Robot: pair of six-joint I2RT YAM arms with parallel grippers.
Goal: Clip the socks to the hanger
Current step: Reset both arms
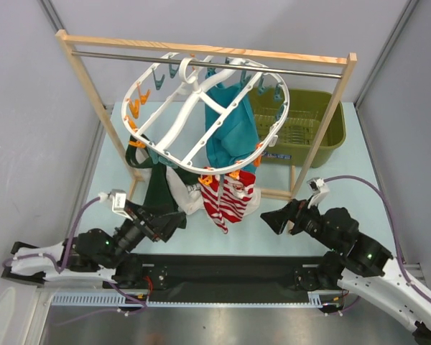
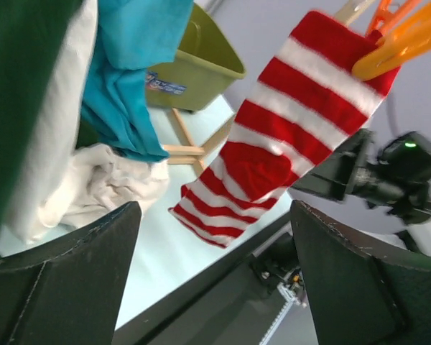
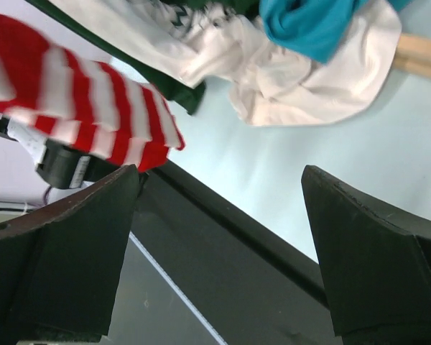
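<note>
We look down on a pale blue-green bench [image 1: 72,208] closed in by grey walls. The left jaws stand wide open with nothing between them: in the left wrist view both dark fingers [image 2: 57,280] sit at the frame's lower corners, apart from everything. The right jaws are spread just as wide and empty, their fingers [image 3: 57,251] framing bare bench and the black base rail.

Between the two arms hang the socks [image 1: 228,198], red and white striped, touched by neither. They dangle from the near rim of the hanger [image 1: 201,108]. In the left wrist view an orange clip [image 2: 399,39] pinches the top of one sock. The right wrist view catches only a blurred striped end.

The left arm [image 1: 100,248] reaches in from the lower left, the right arm [image 1: 345,237] from the lower right, and both point towards the socks.

The hanger hangs tilted from the metal rod of a wooden rack [image 1: 82,72]. A teal garment [image 1: 230,122] drapes down through its middle. A dark green garment [image 1: 158,187] and a white cloth [image 1: 183,190] hang just left of the socks. An olive green bin [image 1: 302,126] stands on the bench at the far right, behind the rack.
</note>
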